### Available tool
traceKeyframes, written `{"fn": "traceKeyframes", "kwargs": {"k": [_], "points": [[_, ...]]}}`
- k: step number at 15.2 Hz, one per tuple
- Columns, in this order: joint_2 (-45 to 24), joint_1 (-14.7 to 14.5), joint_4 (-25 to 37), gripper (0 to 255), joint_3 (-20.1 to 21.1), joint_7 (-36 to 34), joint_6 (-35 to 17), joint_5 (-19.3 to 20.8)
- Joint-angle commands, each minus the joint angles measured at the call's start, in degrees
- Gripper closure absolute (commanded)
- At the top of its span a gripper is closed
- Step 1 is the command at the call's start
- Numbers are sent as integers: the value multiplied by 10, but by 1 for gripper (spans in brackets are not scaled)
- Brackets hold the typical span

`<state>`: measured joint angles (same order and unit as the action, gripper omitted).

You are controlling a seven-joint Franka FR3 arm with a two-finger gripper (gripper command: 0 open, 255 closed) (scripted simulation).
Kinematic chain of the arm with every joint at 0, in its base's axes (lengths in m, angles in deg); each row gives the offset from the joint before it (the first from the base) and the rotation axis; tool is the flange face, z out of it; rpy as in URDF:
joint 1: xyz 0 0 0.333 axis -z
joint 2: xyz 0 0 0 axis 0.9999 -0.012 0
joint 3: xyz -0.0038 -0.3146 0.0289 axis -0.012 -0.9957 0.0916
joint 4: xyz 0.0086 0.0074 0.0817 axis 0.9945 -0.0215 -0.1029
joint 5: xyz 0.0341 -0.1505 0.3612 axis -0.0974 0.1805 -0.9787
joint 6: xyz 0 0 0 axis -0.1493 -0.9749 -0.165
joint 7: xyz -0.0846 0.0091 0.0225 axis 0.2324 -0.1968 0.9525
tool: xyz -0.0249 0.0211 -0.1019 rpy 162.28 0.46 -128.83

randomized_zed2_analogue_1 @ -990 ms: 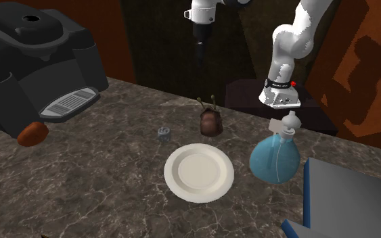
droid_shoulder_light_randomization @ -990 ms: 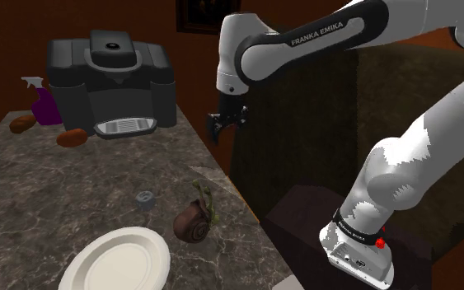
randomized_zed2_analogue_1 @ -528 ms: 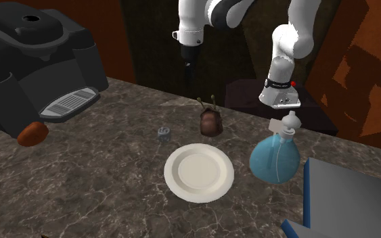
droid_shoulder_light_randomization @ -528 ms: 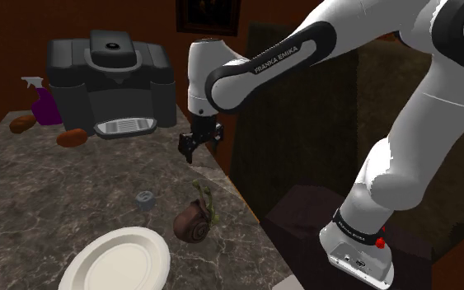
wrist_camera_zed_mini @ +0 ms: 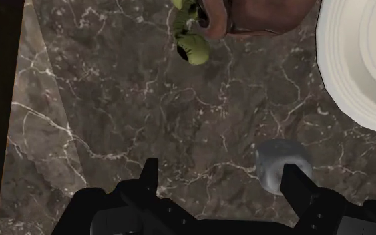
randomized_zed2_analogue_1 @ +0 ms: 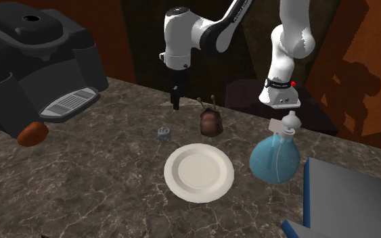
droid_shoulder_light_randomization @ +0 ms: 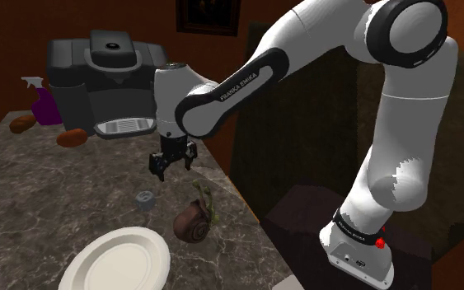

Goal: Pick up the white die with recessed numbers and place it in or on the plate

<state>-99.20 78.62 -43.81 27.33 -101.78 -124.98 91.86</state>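
Observation:
The die (droid_shoulder_light_randomization: 145, 198) is a small pale grey cube with recessed marks, resting on the dark marble counter (droid_shoulder_light_randomization: 40, 194) between the coffee machine and the plate. It appears too in the second exterior view (randomized_zed2_analogue_1: 163, 132) and the wrist view (wrist_camera_zed_mini: 283, 165). The white plate (droid_shoulder_light_randomization: 116, 263) (randomized_zed2_analogue_1: 199, 172) (wrist_camera_zed_mini: 363, 60) lies near the counter's front edge. My black gripper (droid_shoulder_light_randomization: 171, 161) (randomized_zed2_analogue_1: 176, 103) (wrist_camera_zed_mini: 223, 180) hangs open above the counter, a little beyond and above the die. In the wrist view the die sits just beside one fingertip (wrist_camera_zed_mini: 295, 177), not between the two fingers.
A brown snail figure with green stalks (droid_shoulder_light_randomization: 194, 219) (randomized_zed2_analogue_1: 210, 122) (wrist_camera_zed_mini: 246, 17) sits close by the die and the plate. A black coffee machine (droid_shoulder_light_randomization: 110, 81), two brown lumps (droid_shoulder_light_randomization: 72, 137), a purple spray bottle (droid_shoulder_light_randomization: 47, 100), a blue spray bottle (randomized_zed2_analogue_1: 277, 157) and a grey-blue box (randomized_zed2_analogue_1: 348, 199) also stand on the counter.
The arm has swung from past the counter's edge to over the counter, and the gripper has come down towards the die. The die and plate have not moved.

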Motion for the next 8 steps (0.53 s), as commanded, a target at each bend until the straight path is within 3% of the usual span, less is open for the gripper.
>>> {"fn": "traceKeyframes", "kwargs": {"k": [1,8], "points": [[-43,-14,36,0,-3,-20,-4,21],[-197,-78,190,0,-25,-71,-2,76]]}}
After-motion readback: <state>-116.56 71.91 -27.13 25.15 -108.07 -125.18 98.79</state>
